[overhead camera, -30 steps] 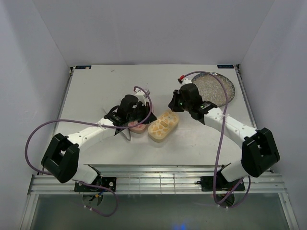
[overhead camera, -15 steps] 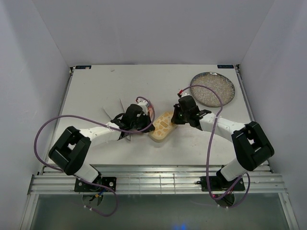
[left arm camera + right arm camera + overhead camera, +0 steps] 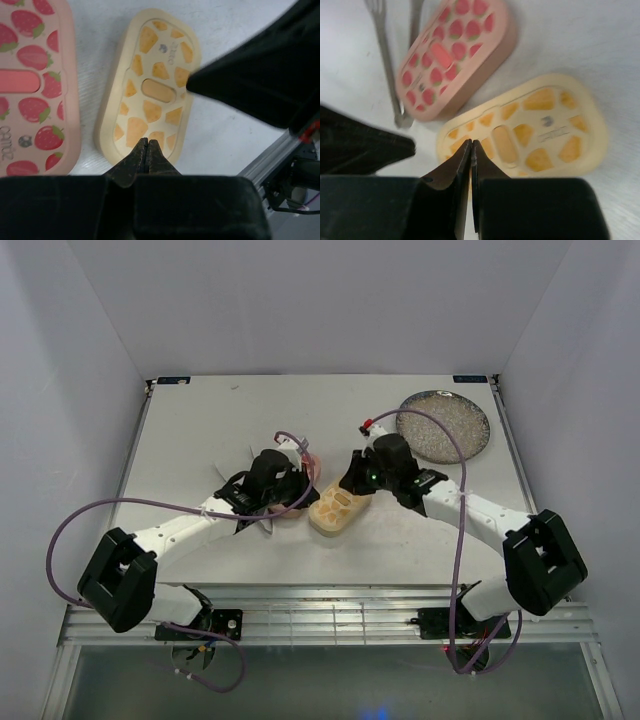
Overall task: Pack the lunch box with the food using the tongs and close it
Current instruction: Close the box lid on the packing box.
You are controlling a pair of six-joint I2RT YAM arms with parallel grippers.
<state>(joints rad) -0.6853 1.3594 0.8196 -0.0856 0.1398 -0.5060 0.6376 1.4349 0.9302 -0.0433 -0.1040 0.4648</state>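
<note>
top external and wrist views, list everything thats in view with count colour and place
pink lunch box tier: 1, pink with strawberry lid on, mid table beside the tan-yellow one
tan-yellow lunch box tier: 1, tan-yellow with orange-patch lid on, mid table
tongs: 1, silvery, lying on the table next to the pink tier
plate: 1, grey speckled, far right of the table
table: 1, pale grey
food: none visible
arms: 2, white and black with purple cables, reaching to mid table
left gripper: 1, black, shut, over one end of the tan-yellow lid
right gripper: 1, black, shut, over the same lid
</note>
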